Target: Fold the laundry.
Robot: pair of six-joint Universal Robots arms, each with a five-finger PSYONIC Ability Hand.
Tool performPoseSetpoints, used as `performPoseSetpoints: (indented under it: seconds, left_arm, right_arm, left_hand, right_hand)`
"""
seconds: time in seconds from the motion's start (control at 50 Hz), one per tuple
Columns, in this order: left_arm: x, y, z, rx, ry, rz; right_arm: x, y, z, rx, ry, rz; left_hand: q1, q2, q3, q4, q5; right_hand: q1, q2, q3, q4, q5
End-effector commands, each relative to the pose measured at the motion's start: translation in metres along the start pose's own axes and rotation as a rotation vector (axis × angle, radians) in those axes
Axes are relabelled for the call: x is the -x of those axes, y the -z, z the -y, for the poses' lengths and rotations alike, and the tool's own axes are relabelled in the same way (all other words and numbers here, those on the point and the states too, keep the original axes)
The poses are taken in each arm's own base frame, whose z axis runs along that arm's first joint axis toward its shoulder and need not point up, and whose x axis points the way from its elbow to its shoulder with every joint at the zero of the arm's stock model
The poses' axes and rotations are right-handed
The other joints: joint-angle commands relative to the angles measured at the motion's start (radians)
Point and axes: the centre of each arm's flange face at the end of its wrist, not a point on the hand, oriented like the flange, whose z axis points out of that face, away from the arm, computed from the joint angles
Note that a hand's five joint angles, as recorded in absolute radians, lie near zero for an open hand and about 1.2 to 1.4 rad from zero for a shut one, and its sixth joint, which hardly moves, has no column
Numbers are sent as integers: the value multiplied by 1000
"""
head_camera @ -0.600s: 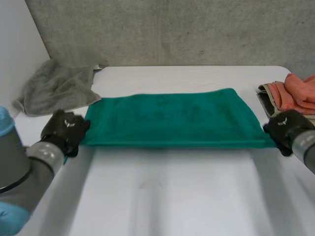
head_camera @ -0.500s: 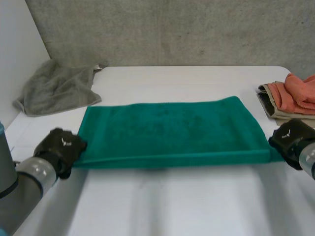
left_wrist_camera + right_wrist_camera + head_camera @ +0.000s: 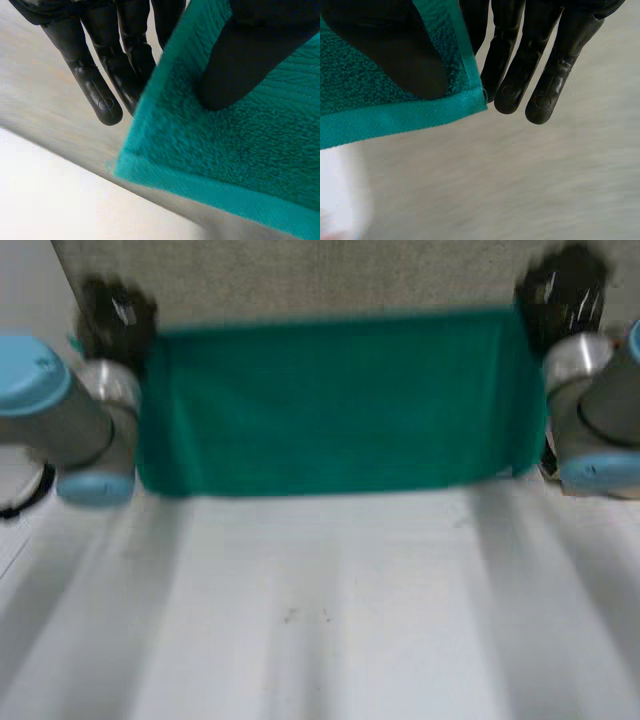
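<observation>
A green towel (image 3: 335, 405) hangs spread wide above the white bench (image 3: 320, 630). The left hand (image 3: 118, 315) and right hand (image 3: 560, 285) each pinch a top corner between thumb and fingers, probably to stretch it flat for a fold.

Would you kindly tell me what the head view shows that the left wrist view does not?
Head view adds: the full width of the green terry towel, held up, with the right hand at its other top corner. Left wrist view adds: the thumb pinching a corner against straight fingers. Shared: that towel and the left hand.
</observation>
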Motion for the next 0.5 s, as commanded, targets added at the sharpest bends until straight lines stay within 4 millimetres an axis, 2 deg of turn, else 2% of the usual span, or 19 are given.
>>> performPoseSetpoints:
  seconds: [0.02,0.1,0.24,0.28,0.3,0.36,0.38,0.44,0.46,0.5]
  left_arm:
    - [58,-40,56,-383,93,332]
    - [57,-34,54,-369,157,296]
    - [10,1,8,-148,192,75]
    - [-9,19,-10,-82,188,6]
    - [-15,25,-14,-65,185,-14]
    - [-32,47,-35,12,180,-79]
    - [-37,52,-39,30,180,-95]
    - [-58,76,-59,108,165,-175]
    - [-62,83,-63,127,161,-195]
    - [-73,103,-72,172,145,-246]
  right_arm:
    - [-54,-31,39,-326,-3,-382]
    - [-48,-28,36,-315,-34,-351]
    - [-4,-2,12,-211,-90,-162]
    - [7,5,6,-185,-103,-118]
    - [21,14,0,-156,-115,-69]
    - [41,28,-13,-101,-131,8]
    - [56,39,-20,-69,-142,64]
    - [78,56,-31,-18,-154,148]
    - [88,67,-37,18,-156,202]
    - [95,78,-42,52,-157,253]
  left_hand:
    - [226,196,202,195,254]
    - [226,196,202,195,254]
    - [226,196,202,195,254]
    - [226,196,202,195,254]
    - [226,196,202,195,254]
    - [226,196,202,195,254]
    - [226,196,202,195,254]
    - [226,196,202,195,254]
    - [226,196,202,195,254]
    - [226,196,202,195,254]
  right_hand:
    - [400,217,214,205,231]
    - [400,217,214,205,231]
    - [400,217,214,205,231]
    - [400,217,214,205,231]
    - [400,217,214,205,231]
    - [400,217,214,205,231]
    - [400,217,214,205,231]
    - [400,217,214,205,231]
    - [400,217,214,205,231]
    - [400,217,214,205,231]
